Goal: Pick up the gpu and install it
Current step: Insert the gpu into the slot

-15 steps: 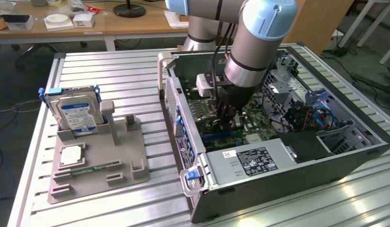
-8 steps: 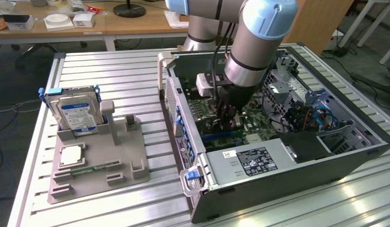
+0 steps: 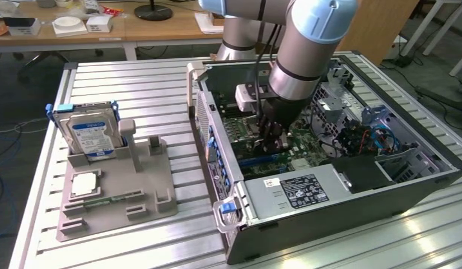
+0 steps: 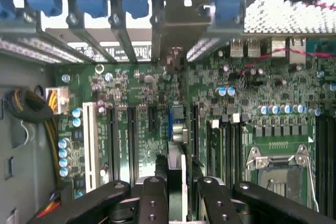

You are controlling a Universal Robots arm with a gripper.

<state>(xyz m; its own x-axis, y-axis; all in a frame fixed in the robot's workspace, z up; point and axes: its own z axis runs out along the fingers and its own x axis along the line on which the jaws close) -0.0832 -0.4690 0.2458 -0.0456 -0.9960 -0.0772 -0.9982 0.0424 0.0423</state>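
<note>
A slatted metal table (image 3: 141, 235) carries an open dark computer case (image 3: 343, 185) lying on its side, with the robot arm (image 3: 309, 50) reaching down into it from above. Inside the case, directly beneath the end effector (image 3: 273, 141), lies the green motherboard (image 4: 136, 129) with its rows of black expansion slots, small blue-topped capacitors and an empty silver processor socket off to one side. The end effector's two black fingers (image 4: 153, 203) are closed on the gpu (image 4: 177, 145), a thin dark card held on edge between them and standing upright over the slots in the middle of the board. The card's far end, a pale metal bracket (image 4: 178, 30), reaches the case's rear wall among the blue slot clips. Whether the card's lower edge is seated in a slot cannot be told. Well apart from the end effector, toward the exterior view's left and outside the case, a grey parts holder (image 3: 115, 188) rests on the table. It holds a hard drive (image 3: 87, 133) with a blue and white label standing upright, a square silver chip (image 3: 87, 183) lying flat, and a narrow green memory stick (image 3: 111, 198) beside it.
</note>
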